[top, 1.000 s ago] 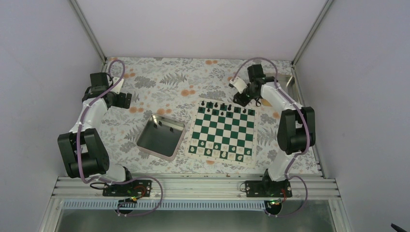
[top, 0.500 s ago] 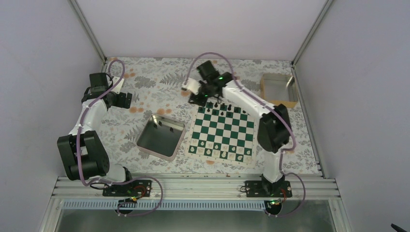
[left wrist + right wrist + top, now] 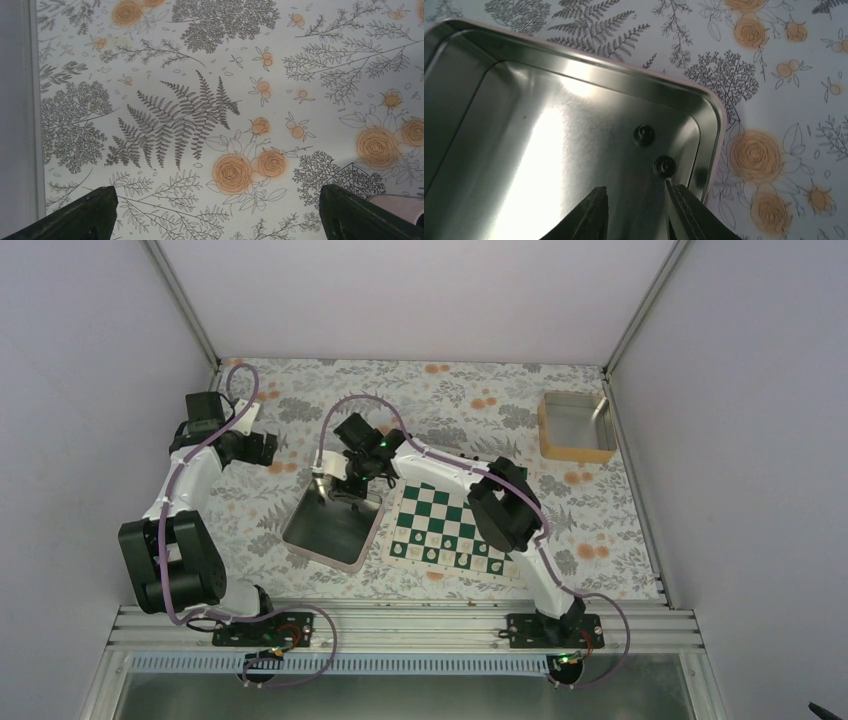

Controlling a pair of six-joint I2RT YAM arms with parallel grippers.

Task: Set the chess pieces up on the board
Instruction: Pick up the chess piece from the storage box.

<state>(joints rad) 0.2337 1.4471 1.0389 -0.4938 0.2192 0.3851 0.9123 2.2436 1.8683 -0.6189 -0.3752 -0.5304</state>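
Hovering over: the metal tray (image 3: 524, 150), with my right hand (image 3: 634, 189) above one corner, because loose chess pieces (image 3: 644, 134) lie there.
Right hand: fingers apart, nothing between them. The gap looks about right to straddle one small piece.
Pieces in tray: three black ones, seen end-on from above, two of them close together near the corner wall. The nearer (image 3: 665, 166) sits just ahead of one finger tip.
Board (image 3: 450, 525): on the counter (image 3: 300, 75), just right of the tray. My right arm crosses its far rows, so I cannot tell which squares are unfilled.
Left hand (image 3: 216, 192): fingers wide apart, empty, over bare floral counter and well away. My guess is that it is parked there to leave the tray to the right arm.
Next, judged: shift onto the nearer piece, then descend. The wall close by may crowd one finger.
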